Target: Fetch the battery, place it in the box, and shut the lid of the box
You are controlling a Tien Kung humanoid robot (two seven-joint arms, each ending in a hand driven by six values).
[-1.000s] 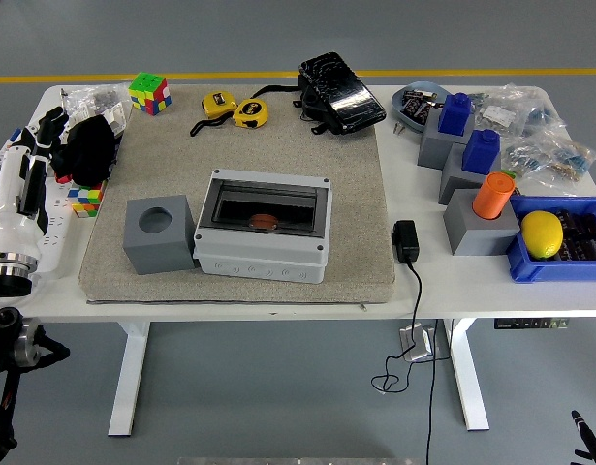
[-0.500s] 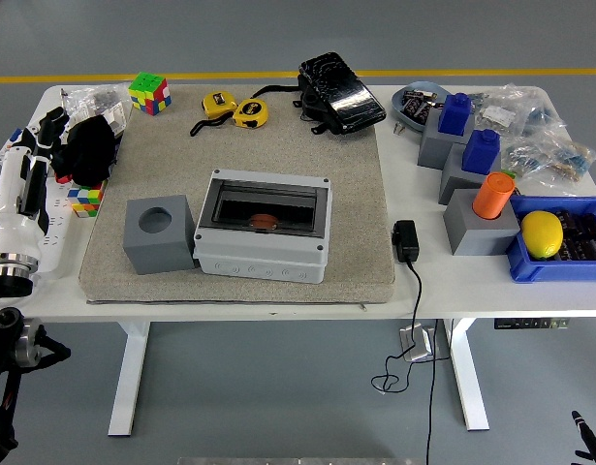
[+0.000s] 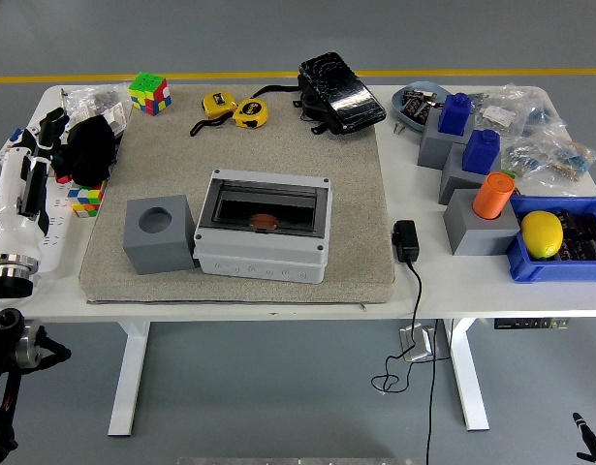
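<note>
Battery point(image 3: 265, 221) sits inside the box point(image 3: 265, 225); its lid is already closed flat. Finger state: cannot tell.

**Little stirs at the table**

Almost nothing differs from a second ago. The left arm point(image 3: 21, 208), lying along the table's left edge, sits in the same place in the frame as before. At the lower right corner, a dark tip point(image 3: 580, 423) edges down slightly.

No legible text or labels anywhere.
</note>
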